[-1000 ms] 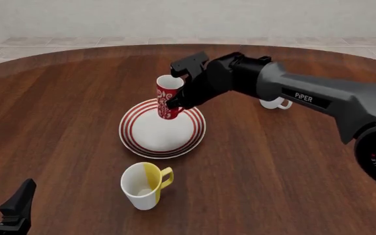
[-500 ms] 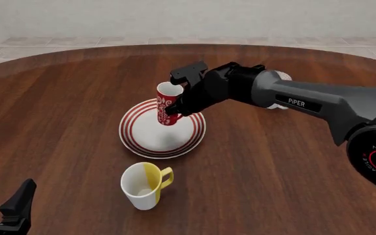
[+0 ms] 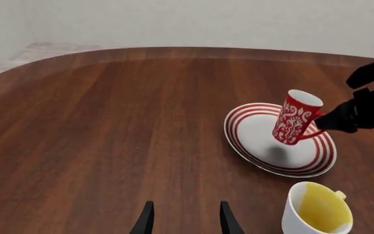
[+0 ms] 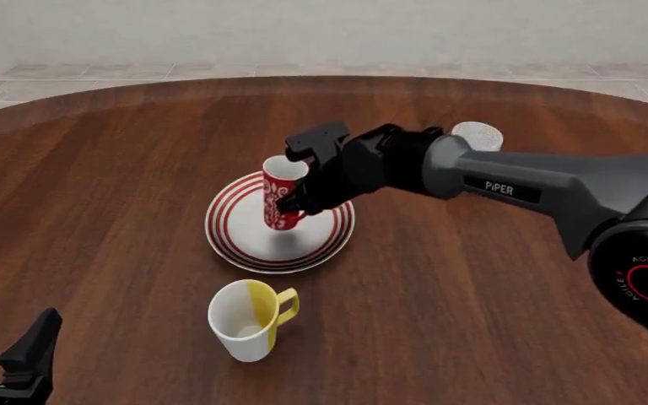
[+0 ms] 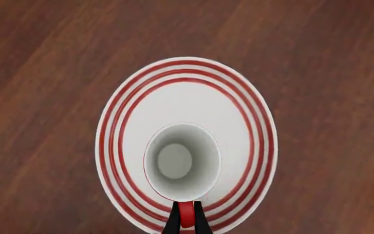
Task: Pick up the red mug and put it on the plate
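Red mug [image 4: 281, 193] hangs tilted just over the plate [image 4: 234, 238], above its middle; we see a shadow under it, so not set down. Right gripper [image 5: 185, 219] clamps the mug's handle between its fingers. Left gripper [image 3: 183, 222] sits spread and empty at the table's near edge. White-and-yellow mug [image 4: 247, 318] stands near the plate.

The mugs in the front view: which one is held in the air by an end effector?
The red mug with the white floral pattern: the right end effector grips its handle above the plate. The white-and-yellow mug and the white mug stand on the table.
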{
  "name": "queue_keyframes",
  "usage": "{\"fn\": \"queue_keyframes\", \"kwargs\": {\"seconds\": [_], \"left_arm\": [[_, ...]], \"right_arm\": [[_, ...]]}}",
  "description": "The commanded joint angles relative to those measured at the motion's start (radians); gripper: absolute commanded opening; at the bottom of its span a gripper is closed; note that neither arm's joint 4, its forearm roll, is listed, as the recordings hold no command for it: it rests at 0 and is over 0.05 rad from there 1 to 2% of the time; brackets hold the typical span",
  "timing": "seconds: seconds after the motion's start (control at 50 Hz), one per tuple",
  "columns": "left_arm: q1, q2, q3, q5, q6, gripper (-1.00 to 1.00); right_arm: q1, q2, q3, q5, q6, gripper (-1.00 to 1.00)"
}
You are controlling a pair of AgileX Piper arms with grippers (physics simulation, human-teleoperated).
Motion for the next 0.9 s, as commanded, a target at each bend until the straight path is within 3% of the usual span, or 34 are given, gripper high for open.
{"fn": "queue_keyframes", "kwargs": {"seconds": [0.02, 0.9], "left_arm": [[0.002, 0.0, 0.001, -0.002, 0.0, 1.0], [0.001, 0.0, 0.001, 0.003, -0.004, 1.0]], "right_arm": [[0.006, 0.004, 0.011, -0.012, 0.011, -1.0], [0.024, 0.026, 0.05, -0.039, 0.019, -1.0]]}}
